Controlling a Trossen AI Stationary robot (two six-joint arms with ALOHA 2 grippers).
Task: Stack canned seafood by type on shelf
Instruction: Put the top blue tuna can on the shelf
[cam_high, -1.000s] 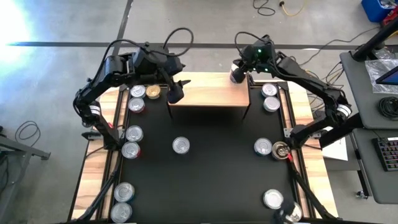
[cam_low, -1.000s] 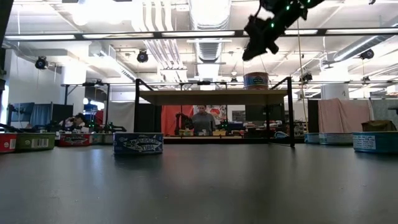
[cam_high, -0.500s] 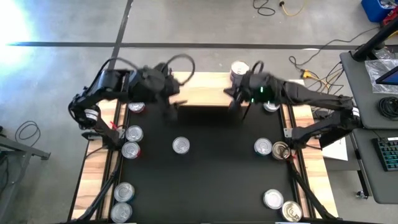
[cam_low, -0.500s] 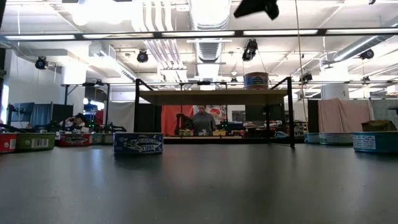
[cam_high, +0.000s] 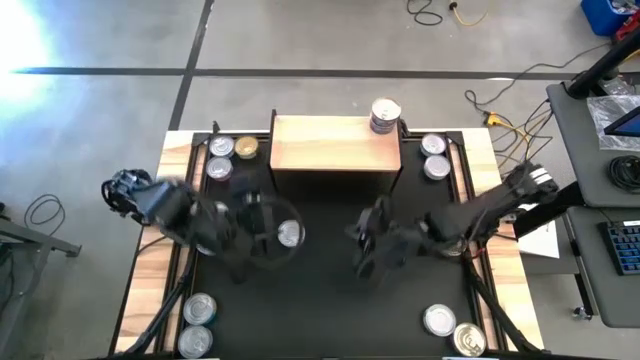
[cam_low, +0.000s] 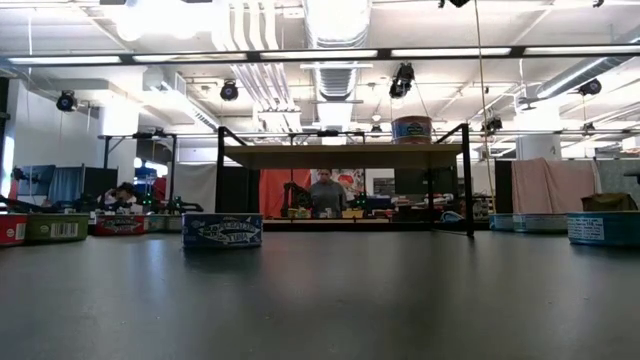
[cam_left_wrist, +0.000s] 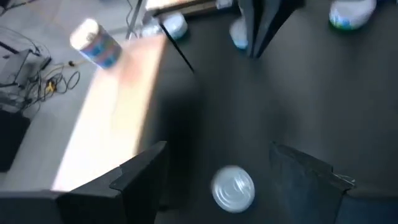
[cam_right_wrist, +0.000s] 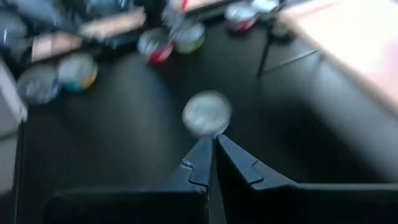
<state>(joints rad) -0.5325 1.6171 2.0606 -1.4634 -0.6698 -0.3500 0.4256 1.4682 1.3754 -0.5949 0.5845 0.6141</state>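
While both arms blur over the black mat (cam_high: 330, 310), it takes up most of the table, with wood strips along its left and right edges. The shelf (cam_high: 335, 145) stands at the far middle of the mat, light wood top on thin black legs; in the low view it shows as a wood slab (cam_low: 340, 155) on black legs. A stack of tins sits on the shelf's far right corner, also seen in the low view (cam_low: 411, 129) with a blue label.

Left arm (cam_high: 165, 205) reaches in from the left; the left gripper (cam_high: 262, 232) is over the mat's left-centre, just beside a silver-topped tin (cam_high: 290, 234). In the left wrist view its fingers (cam_left_wrist: 140, 171) stand spread apart, nothing between them, and the silver tin (cam_left_wrist: 233, 188) lies on the mat below, in the gap. Right arm (cam_high: 490, 210) comes in from the right; the right gripper (cam_high: 368, 250) is over the mat's centre-right. In the right wrist view its fingers (cam_right_wrist: 202, 162) are pressed together, empty, pointing toward the same silver tin (cam_right_wrist: 206, 113).

Other tins: three at far left beside the shelf (cam_high: 222, 147), two at far right (cam_high: 434, 145), two at near left (cam_high: 199, 307), two at near right (cam_high: 439, 320). In the low view a blue tin (cam_low: 222, 231) sits left of centre, with more tins along both edges.
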